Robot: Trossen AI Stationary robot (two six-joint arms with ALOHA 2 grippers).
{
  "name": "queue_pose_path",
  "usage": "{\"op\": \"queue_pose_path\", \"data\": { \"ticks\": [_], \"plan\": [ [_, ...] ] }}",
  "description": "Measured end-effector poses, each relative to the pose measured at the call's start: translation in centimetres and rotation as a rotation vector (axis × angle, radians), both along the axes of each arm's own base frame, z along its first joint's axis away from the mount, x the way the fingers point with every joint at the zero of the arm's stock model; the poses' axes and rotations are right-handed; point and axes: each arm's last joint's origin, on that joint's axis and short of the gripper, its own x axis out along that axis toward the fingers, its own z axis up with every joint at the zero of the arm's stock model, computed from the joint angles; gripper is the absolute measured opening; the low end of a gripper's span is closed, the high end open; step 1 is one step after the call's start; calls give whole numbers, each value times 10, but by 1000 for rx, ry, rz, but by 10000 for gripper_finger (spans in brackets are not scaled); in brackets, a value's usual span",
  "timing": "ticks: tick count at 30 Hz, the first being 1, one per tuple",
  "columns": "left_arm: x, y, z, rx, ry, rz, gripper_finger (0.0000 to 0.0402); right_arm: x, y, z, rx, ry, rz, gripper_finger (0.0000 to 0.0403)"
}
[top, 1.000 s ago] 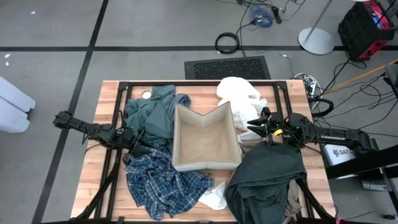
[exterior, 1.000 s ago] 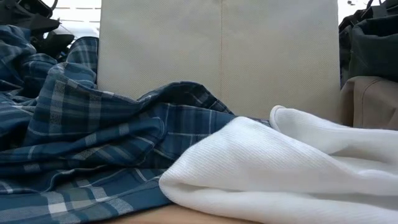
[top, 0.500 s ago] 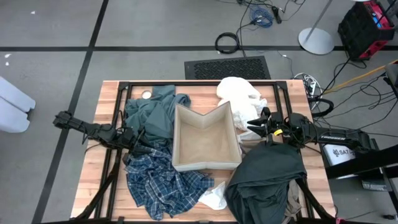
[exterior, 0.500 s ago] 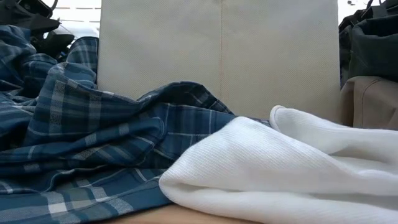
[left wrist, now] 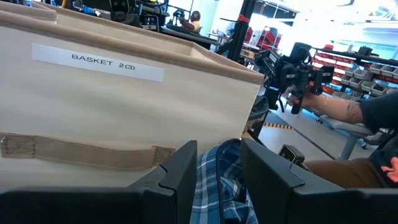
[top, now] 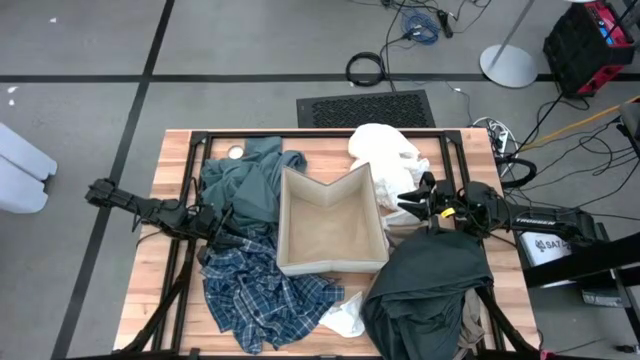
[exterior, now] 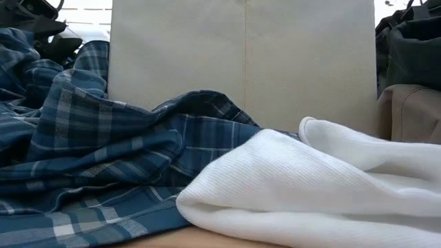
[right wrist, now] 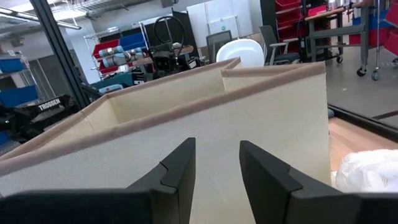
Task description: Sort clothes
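Nothing moved: both end effectors part-open beside fabric box (top: 333,228), clothes (top: 262,290) around.

Your wooden table (top: 170,180) carries a beige fabric box (top: 331,225) at its middle. Left of it lie the teal-green garment (top: 240,185) and plaid shirt (top: 260,290); far right, a white garment (top: 385,155); near right, the dark grey-green garment (top: 430,280) over khaki (top: 470,315).
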Motion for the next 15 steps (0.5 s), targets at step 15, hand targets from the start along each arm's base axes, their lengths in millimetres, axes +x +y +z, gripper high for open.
{"op": "queue_pose_path", "data": {
  "ticks": [15],
  "plan": [
    [1, 3, 2, 178, -61, 110, 132, 0, 0, -1, 91, 1, 6, 112]
  ]
}}
